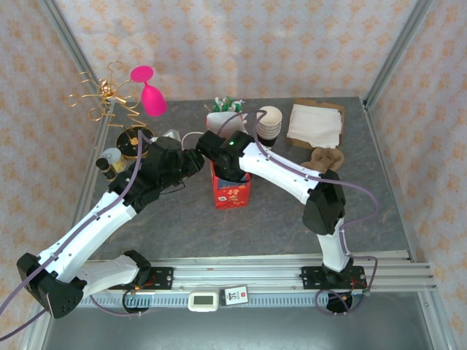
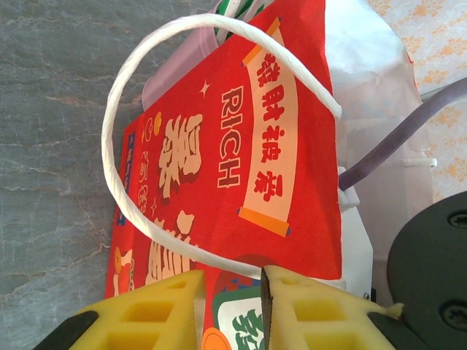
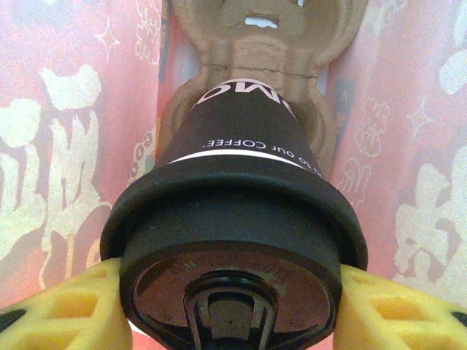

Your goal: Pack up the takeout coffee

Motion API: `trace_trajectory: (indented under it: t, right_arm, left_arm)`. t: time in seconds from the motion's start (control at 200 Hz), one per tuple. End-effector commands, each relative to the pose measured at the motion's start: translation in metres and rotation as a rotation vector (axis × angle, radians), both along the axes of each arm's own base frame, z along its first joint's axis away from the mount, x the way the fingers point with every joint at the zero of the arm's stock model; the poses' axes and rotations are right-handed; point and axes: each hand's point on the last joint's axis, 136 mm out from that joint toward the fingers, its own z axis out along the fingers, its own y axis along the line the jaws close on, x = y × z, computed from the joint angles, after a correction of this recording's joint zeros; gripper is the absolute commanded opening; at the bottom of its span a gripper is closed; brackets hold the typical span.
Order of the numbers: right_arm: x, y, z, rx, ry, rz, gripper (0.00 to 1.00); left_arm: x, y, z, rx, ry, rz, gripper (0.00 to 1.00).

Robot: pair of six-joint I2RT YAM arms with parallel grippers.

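Note:
The takeout coffee (image 3: 241, 160), a dark paper cup with a black lid, hangs upright inside the red paper bag (image 1: 232, 193). My right gripper (image 3: 233, 292) is shut on its lid, one yellow finger on each side. The cup's base is in a ring of a brown pulp carrier (image 3: 252, 44) at the bottom of the bag. From above, the right gripper (image 1: 228, 169) dips into the bag's mouth. My left gripper (image 1: 195, 162) is against the bag's left side near the top. Its yellow fingers (image 2: 175, 306) stand a little apart in front of the bag's printed face (image 2: 241, 146). The white rope handle (image 2: 117, 175) ends at the right fingertip.
A stack of lidless cups (image 1: 268, 124), napkins (image 1: 315, 124) and a second pulp carrier (image 1: 325, 158) lie at the back right. The red bag's back wall is white inside. A pink cup (image 1: 149, 91), a gold wire stand (image 1: 102, 98) and a small bottle (image 1: 109, 162) stand at the left.

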Motion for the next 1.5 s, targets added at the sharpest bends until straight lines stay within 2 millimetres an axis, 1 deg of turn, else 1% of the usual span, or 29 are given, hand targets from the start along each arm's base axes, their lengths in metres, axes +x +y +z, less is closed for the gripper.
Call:
trace_trajectory:
  t: [0.0, 0.14, 0.2, 0.315, 0.385, 0.576, 0.891, 1.076, 1.216, 1.491]
  right_arm:
    - [0.008, -0.006, -0.011, -0.058, -0.001, -0.002, 0.51]
    - [0.008, -0.004, -0.007, -0.049, -0.001, -0.002, 0.52]
    - [0.008, -0.004, -0.007, -0.051, -0.001, -0.001, 0.52]
    - [0.009, -0.004, -0.006, -0.053, -0.002, -0.001, 0.53]
    - [0.010, -0.003, -0.002, -0.048, -0.009, -0.002, 0.55]
    - [0.011, -0.003, 0.006, -0.044, -0.018, -0.005, 0.57]
    - [0.013, 0.000, 0.015, -0.019, -0.031, -0.005, 0.66]
    - [0.012, 0.001, 0.020, -0.006, -0.035, -0.006, 0.71]
    - [0.013, 0.001, 0.023, 0.002, -0.038, -0.010, 0.73]
    - [0.013, 0.000, 0.028, 0.012, -0.045, -0.012, 0.76]
  left_arm:
    - [-0.001, -0.005, 0.018, -0.030, -0.046, -0.024, 0.27]
    - [-0.001, -0.005, 0.019, -0.031, -0.046, -0.024, 0.26]
    - [-0.001, -0.005, 0.019, -0.033, -0.048, -0.026, 0.21]
    - [0.000, -0.005, 0.019, -0.031, -0.050, -0.023, 0.21]
    - [0.000, -0.005, 0.020, -0.031, -0.051, -0.022, 0.20]
    - [0.001, -0.006, 0.019, -0.031, -0.047, -0.028, 0.14]
    - [0.001, -0.005, 0.019, -0.026, -0.047, -0.025, 0.13]
    - [0.001, -0.006, 0.019, -0.024, -0.046, -0.026, 0.10]
    - [0.001, -0.007, 0.018, -0.025, -0.043, -0.032, 0.07]
    - [0.001, -0.006, 0.018, -0.021, -0.042, -0.028, 0.05]
